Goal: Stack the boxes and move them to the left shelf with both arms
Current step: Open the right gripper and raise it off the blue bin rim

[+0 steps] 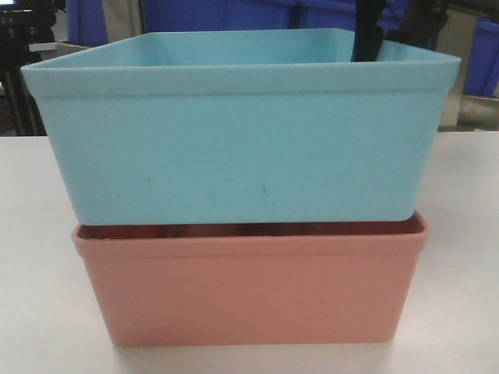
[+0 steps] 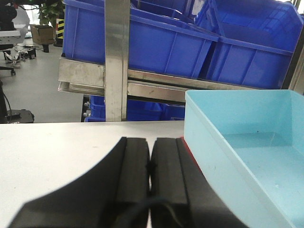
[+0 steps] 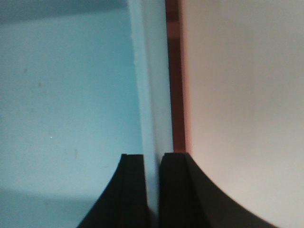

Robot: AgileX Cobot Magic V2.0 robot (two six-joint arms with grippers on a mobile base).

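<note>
The blue box (image 1: 242,132) is held over the pink box (image 1: 249,288) on the table (image 1: 31,234), so stacking is judged not yet done. Its wall is clamped by the right gripper (image 3: 153,160). The left gripper (image 2: 150,147) is closed empty, just left. A left-side hold is needed before lifting.

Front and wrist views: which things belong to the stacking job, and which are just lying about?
Job: blue box held over pink box; right gripper clamping the blue box's wall; left gripper, shut, empty.
Lying about: dark blue bins; carton on the floor.
</note>
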